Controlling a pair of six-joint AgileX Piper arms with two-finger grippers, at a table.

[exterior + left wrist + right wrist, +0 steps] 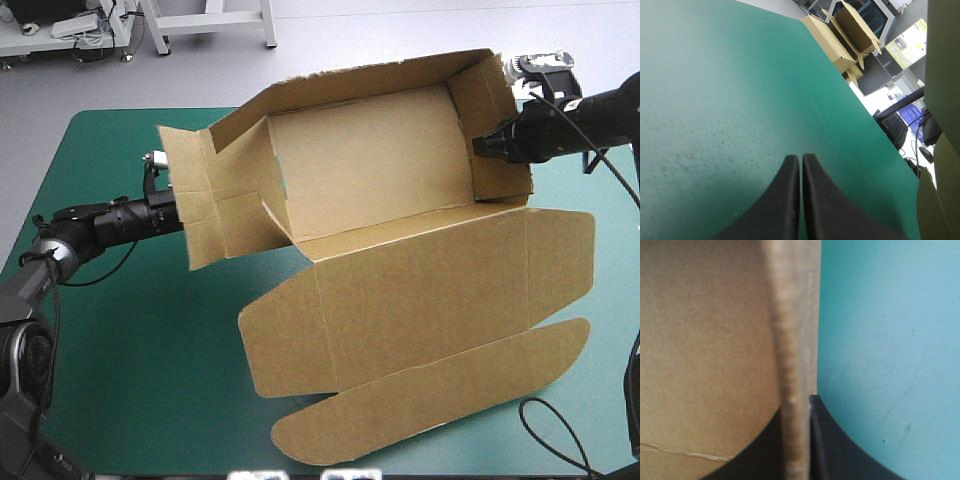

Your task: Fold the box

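- Now the brown board box (370,150) sits on the teal-green cover (130,330), walls raised.
- Right black-finned gripper (800,405) clamps its end wall (probably steadying it).
- Left black-finned gripper (801,157), pressed together, empty, beside its other end.

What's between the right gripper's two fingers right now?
One end wall of the box, seen edge-on, pinched by the right gripper. The right wrist view shows it.

Both arms are slim black tubes: left arm (120,218), right arm (565,128). Left arm's base joints (25,350) bulkier, dark grey I think. Fingers (782,205) matte black, curved fins.
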